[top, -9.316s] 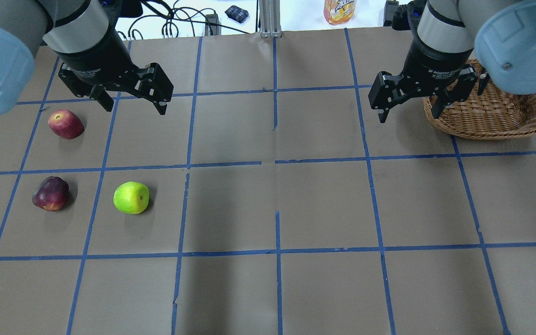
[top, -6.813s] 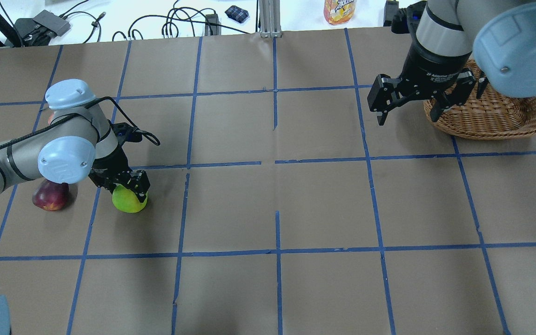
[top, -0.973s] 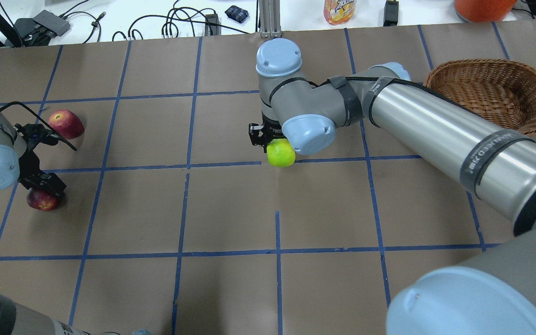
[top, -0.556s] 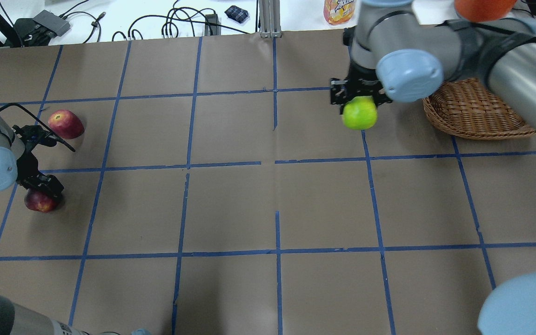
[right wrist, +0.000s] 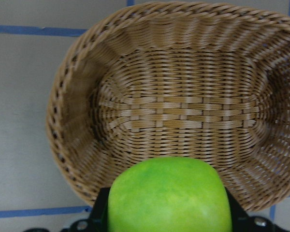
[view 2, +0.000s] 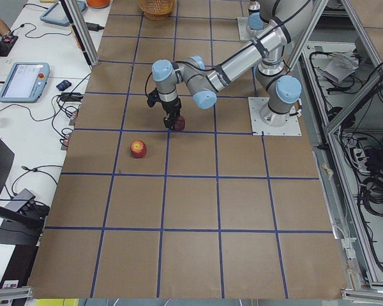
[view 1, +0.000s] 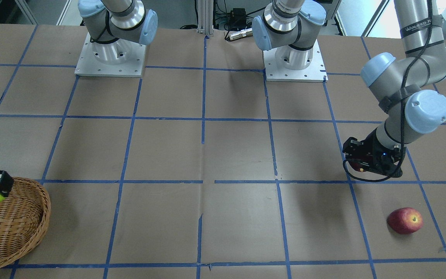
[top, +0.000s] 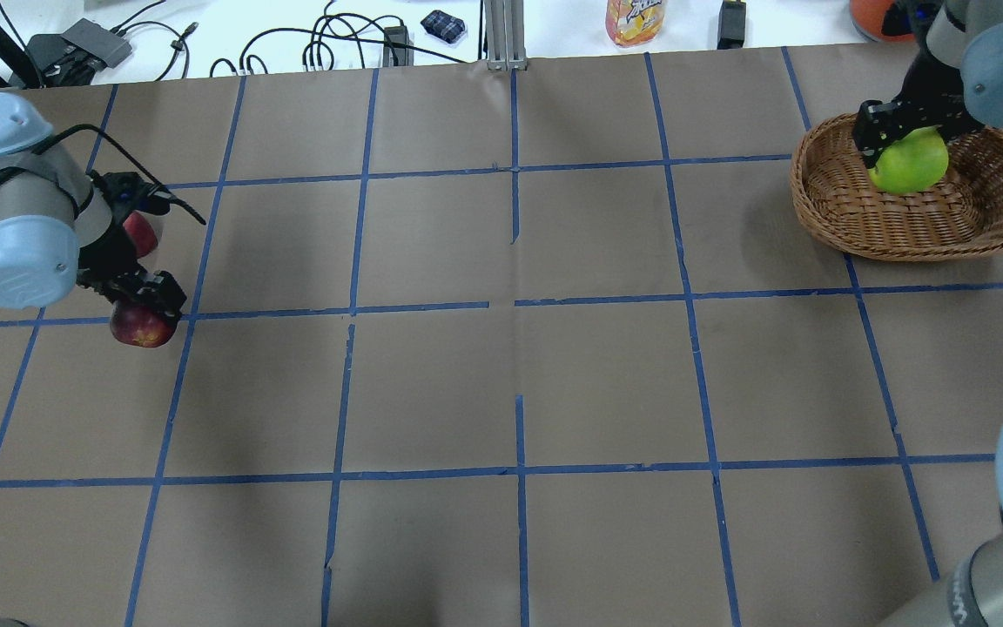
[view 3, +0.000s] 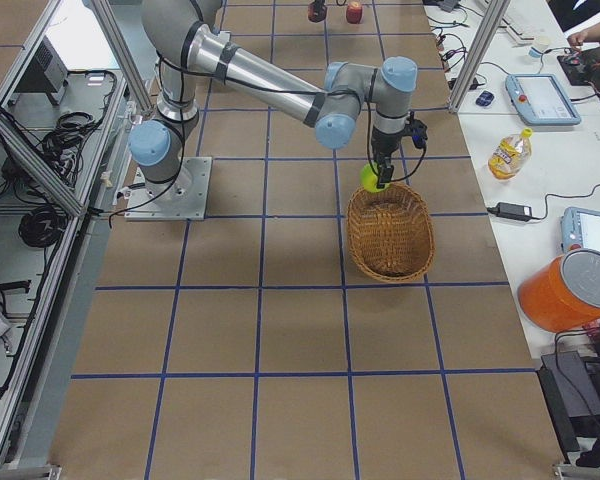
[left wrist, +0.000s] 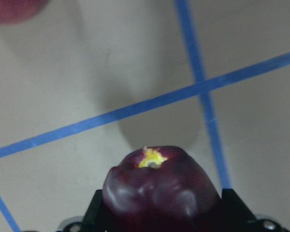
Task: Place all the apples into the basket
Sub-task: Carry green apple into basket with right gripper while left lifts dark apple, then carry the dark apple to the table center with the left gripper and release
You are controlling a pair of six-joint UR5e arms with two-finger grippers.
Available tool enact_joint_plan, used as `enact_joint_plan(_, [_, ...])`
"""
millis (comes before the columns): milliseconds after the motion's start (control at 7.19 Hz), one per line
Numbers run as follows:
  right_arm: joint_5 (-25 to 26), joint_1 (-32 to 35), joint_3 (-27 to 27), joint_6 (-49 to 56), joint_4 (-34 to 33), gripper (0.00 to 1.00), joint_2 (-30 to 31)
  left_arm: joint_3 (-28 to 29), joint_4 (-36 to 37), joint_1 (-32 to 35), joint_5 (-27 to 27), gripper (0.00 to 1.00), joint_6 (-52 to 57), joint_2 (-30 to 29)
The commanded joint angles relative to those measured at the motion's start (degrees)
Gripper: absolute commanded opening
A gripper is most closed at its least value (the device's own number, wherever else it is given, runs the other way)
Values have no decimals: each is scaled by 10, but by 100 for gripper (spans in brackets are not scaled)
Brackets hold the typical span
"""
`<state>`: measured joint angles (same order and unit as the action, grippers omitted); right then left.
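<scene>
My right gripper (top: 904, 139) is shut on the yellow-green apple (top: 911, 165) and holds it over the near-left part of the wicker basket (top: 893, 244). In the right wrist view the apple (right wrist: 169, 195) hangs above the empty basket (right wrist: 67, 92). My left gripper (top: 147, 303) is shut on the maroon apple (top: 137, 331) and holds it a little above the table at the far left. The left wrist view shows that apple (left wrist: 159, 188) between the fingers. The red apple (view 1: 405, 221) lies on the table beyond my left gripper, partly hidden behind my left arm in the overhead view.
The brown table has a blue tape grid (top: 514, 305). Cables (top: 327, 39), a drink pouch (top: 635, 19) and an orange tub (view 3: 570, 290) sit past the far edge. The arm bases (view 1: 294, 62) stand at my side of the table.
My right gripper has carried the yellow-green apple from mid-table to over the basket. My left gripper has lifted the maroon apple and moved it right and away from me.
</scene>
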<state>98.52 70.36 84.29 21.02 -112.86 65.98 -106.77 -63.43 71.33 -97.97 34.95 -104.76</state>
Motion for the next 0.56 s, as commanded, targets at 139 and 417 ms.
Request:
enact_joint_plan(139, [14, -68, -86, 10, -31, 0, -108, 55, -41, 160, 37, 15, -271, -10])
enact_joint_plan(417, [18, -71, -92, 24, -50, 0, -140, 109, -43, 246, 158, 15, -451, -40])
